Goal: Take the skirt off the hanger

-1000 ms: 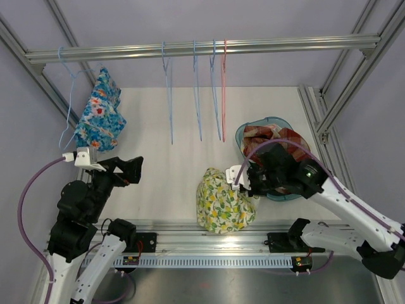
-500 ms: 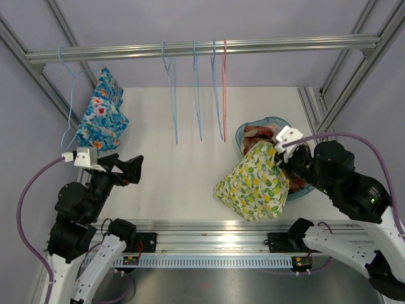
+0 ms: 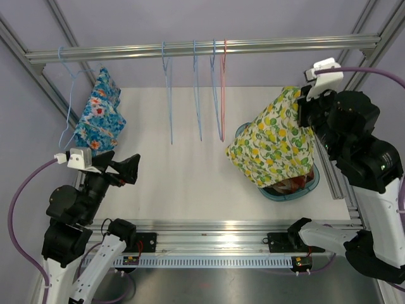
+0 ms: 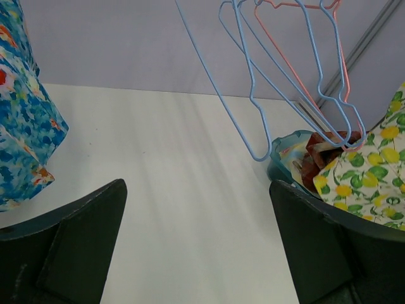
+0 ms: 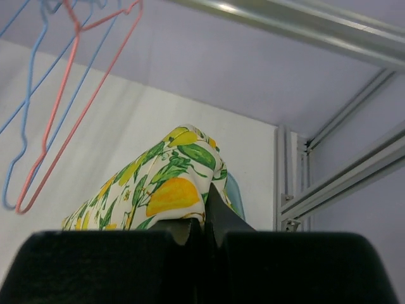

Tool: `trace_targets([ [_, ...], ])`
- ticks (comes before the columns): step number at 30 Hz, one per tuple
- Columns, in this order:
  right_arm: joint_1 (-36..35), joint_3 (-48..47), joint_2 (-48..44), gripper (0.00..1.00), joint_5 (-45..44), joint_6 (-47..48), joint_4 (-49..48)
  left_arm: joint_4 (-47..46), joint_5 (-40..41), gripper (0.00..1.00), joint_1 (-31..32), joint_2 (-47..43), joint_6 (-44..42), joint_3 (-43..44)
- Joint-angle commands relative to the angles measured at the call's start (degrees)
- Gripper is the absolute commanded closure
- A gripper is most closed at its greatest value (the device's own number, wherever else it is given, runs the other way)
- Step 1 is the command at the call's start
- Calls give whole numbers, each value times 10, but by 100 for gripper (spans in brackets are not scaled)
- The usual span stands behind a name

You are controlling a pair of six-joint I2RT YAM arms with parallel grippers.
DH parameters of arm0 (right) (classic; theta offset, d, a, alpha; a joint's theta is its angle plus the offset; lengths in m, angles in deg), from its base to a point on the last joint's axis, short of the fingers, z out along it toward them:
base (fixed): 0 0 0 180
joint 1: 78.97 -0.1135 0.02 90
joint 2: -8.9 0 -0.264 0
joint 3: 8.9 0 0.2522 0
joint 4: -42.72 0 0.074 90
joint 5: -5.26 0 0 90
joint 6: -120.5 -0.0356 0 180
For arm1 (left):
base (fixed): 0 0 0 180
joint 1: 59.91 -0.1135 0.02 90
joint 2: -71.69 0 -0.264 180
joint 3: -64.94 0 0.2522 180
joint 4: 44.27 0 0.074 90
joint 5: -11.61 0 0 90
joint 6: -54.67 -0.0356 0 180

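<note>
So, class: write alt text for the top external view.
The right gripper holds a lemon-print skirt above a teal basket of clothes. At left, a blue floral skirt hangs on a hanger near the open left gripper; four empty hangers hang from the rail.

**What Hangs Where**

The skirt (image 3: 100, 117) hangs far left on the rail (image 3: 266, 44) above the counter's (image 3: 177, 171) back; bare hangers (image 3: 197, 95) hang mid-rail. The basin (image 3: 281, 197) sits at right, under a cloth (image 3: 275, 142) hanging from the right pincer (image 3: 302, 104), perhaps touching it.

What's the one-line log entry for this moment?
right gripper: shut on lemon skirt, raised over basket | left gripper: open, empty | floral skirt: on hanger
</note>
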Motion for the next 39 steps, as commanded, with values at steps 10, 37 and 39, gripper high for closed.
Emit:
trace_targets([
  [10,313,-207,128,100,183,24,49,20,-9,1,1,23,-31,62],
  [37,333,245,159,100,547,231,69,85,17,1,1,113,-7,171],
  [39,333,289,168,100,577,261,90,88,19,1,1,126,-8,183],
])
